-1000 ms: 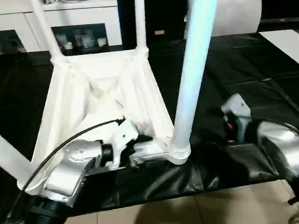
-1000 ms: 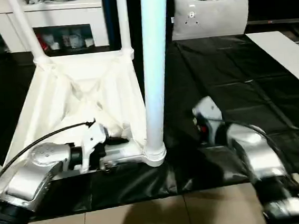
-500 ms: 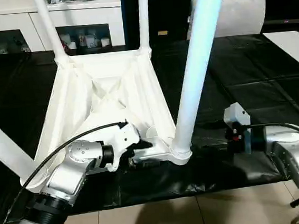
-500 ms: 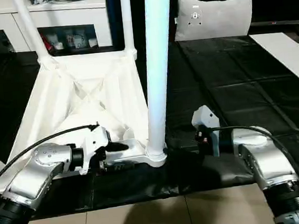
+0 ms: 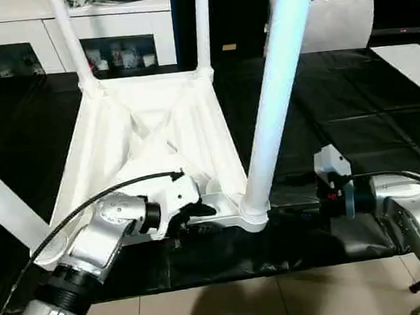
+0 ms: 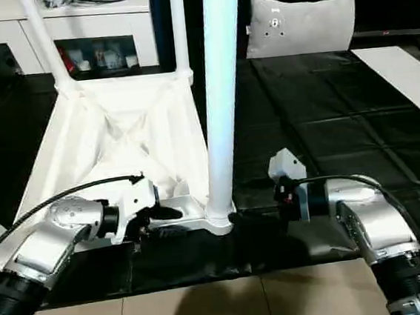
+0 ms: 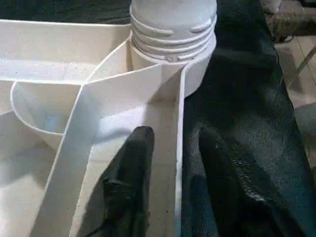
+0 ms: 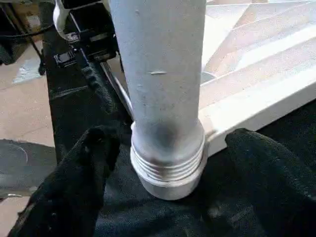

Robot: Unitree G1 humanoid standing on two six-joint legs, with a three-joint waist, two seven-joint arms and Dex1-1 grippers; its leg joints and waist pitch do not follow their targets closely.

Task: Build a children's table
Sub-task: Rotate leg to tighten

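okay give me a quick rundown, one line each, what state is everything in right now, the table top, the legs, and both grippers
Table top: upside down on the black-covered table, ribs up.
Near right leg: upright, seated in its corner socket.
Two far legs: upright in sockets.
Left gripper: fingers straddle the top's edge wall.
Right gripper: open around the near leg's base.

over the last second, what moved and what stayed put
The right gripper swung in from the table's right to the near-right leg, its jaws now open on either side of the leg's base, not yet gripping. The left gripper narrowed its jaws around the top's near rim. The top and all four legs stayed put.
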